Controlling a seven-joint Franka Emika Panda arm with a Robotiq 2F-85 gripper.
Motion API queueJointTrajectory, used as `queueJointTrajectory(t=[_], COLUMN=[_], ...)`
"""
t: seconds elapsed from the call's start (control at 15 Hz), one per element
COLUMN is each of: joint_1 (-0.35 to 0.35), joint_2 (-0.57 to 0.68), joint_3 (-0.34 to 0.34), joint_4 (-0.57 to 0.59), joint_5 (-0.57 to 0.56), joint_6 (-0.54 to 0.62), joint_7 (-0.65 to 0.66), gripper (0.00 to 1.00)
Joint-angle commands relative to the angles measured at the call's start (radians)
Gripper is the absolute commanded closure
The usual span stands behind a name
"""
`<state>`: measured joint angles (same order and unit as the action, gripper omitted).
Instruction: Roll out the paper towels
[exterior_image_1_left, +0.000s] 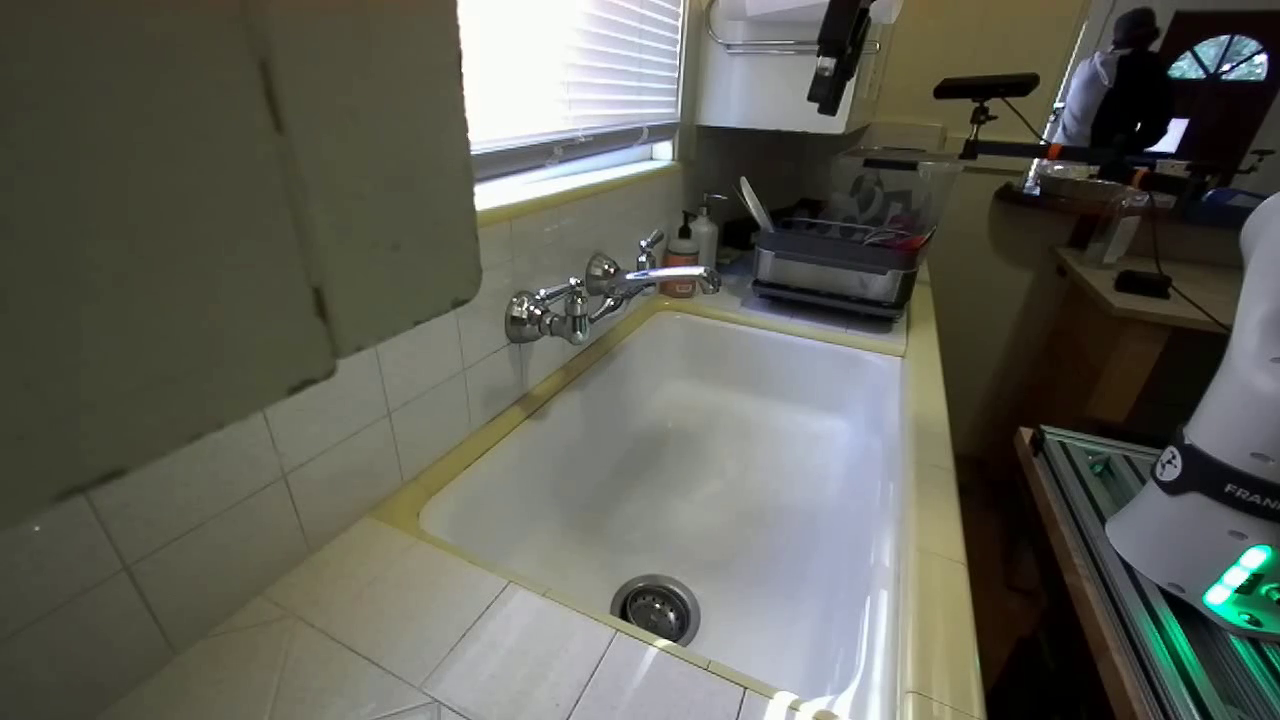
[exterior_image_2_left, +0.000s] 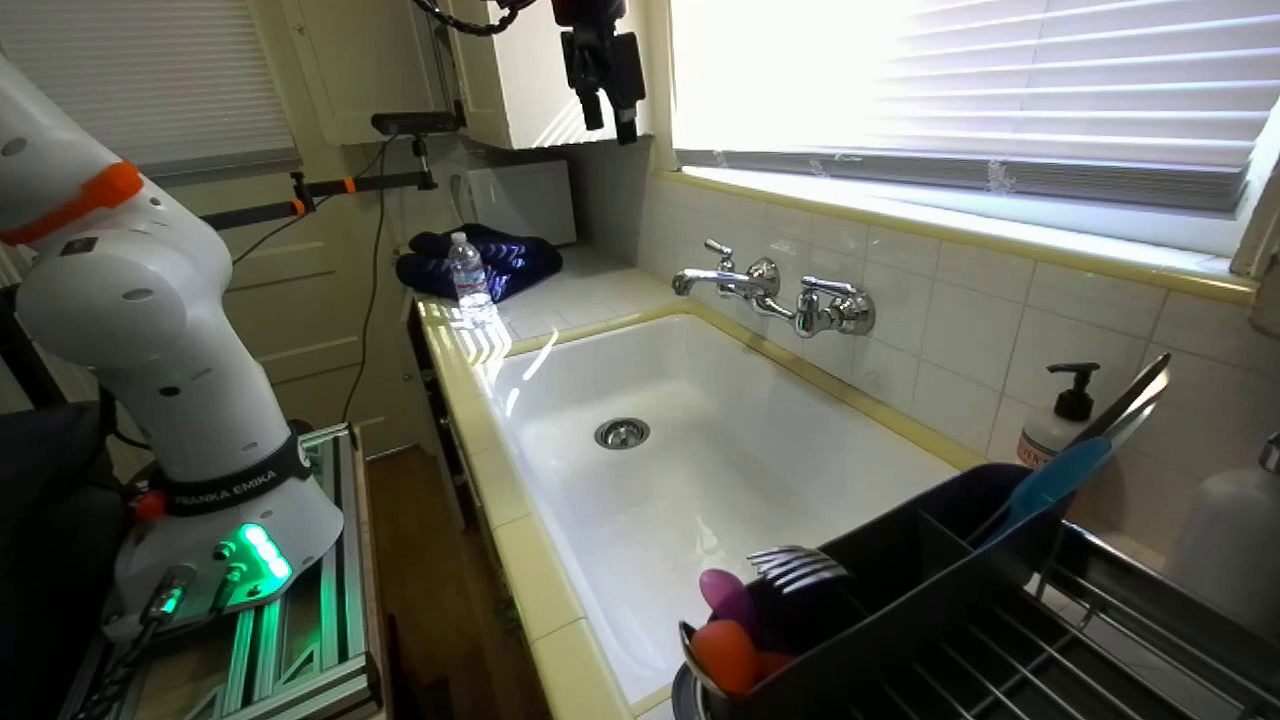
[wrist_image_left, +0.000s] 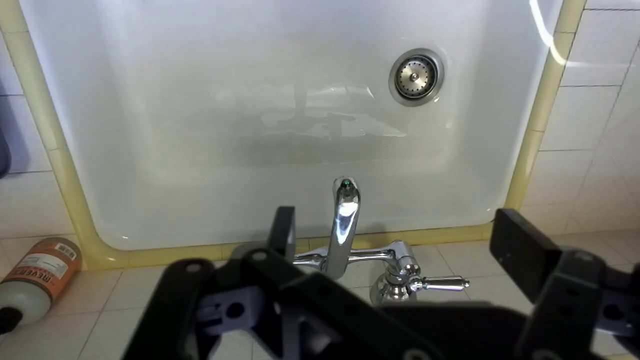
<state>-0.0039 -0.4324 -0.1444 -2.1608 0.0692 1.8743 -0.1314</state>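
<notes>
- In an exterior view, the paper towels are apparently showing as a white strip above the metal rail.
- The view's upper edge is hiding the rest.

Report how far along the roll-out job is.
Done: nothing evident; I can identify neither paper towels nor an unrolled sheet. In hand: nothing; the gripper is open, with the faucet showing beyond it. Left: apparently the whole job, starting with a grip on the paper.

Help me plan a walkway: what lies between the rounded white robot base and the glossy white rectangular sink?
In an exterior view: silver metal rails, a gap showing brown wooden floor, then yellow tiled edging.
</notes>
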Motion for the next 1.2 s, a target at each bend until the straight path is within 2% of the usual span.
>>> queueJointTrajectory(t=[0.0, 0.67, 1.13], joint_1=[-0.049, -0.213, -0.294], joint_2=[-0.011, -0.055, -0.034], joint_3=[0.032, 0.086, 0.061], joint_4=[0.005, 0.092, 0.219], joint_5=[-0.056, -0.379, -0.478], joint_6=[0.052, 0.266, 0.333], joint_7=[0.049, 0.287, 0.354], gripper=[0.00, 0.00, 0.00])
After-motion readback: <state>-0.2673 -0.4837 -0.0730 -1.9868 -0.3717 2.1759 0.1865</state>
